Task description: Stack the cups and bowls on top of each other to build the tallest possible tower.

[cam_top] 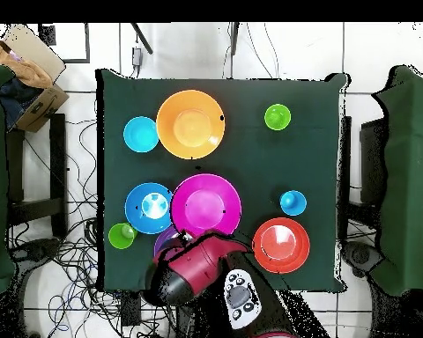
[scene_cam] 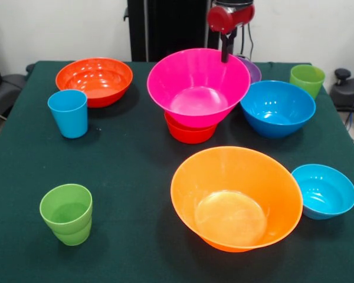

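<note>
A large pink bowl (scene_cam: 197, 85) (cam_top: 204, 204) rests on a small red-orange bowl (scene_cam: 189, 134) at the table's middle, forming a low tower. My gripper (scene_cam: 226, 50) holds the pink bowl's far rim, over a purple bowl (scene_cam: 252, 69) (cam_top: 166, 239) that is mostly hidden. Beside these stands a blue bowl (scene_cam: 277, 108) (cam_top: 149, 208). A large orange bowl (scene_cam: 236, 197) (cam_top: 190, 123) and a small blue bowl (scene_cam: 324, 191) (cam_top: 141, 134) sit near the front. A medium red-orange bowl (scene_cam: 94, 79) (cam_top: 280, 245), a sky blue cup (scene_cam: 68, 113) (cam_top: 293, 202) and two green cups (scene_cam: 66, 213) (scene_cam: 307, 79) stand apart.
The dark green table (scene_cam: 135, 171) ends close behind the purple bowl and the far green cup (cam_top: 122, 235). My red arm (cam_top: 193, 268) covers the table's edge in the overhead view. The other green cup (cam_top: 277, 116) stands alone near a corner.
</note>
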`<state>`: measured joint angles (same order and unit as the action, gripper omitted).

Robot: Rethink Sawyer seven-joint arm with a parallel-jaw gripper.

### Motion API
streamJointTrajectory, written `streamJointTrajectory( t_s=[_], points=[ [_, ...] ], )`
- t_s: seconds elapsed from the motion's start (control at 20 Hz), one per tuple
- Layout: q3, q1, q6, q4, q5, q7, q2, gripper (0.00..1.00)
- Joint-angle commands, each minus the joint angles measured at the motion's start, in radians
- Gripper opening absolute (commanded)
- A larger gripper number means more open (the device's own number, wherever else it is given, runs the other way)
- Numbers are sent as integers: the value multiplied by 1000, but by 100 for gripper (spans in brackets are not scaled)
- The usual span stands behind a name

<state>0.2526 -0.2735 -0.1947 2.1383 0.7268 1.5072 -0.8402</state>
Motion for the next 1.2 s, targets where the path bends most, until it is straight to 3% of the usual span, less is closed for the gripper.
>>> streamJointTrajectory(
  t_s=[0.05,1.2],
  points=[
    [-18,8,65,4,55,110,69,0],
    [-14,-41,83,-25,82,44,100,0]
  ],
)
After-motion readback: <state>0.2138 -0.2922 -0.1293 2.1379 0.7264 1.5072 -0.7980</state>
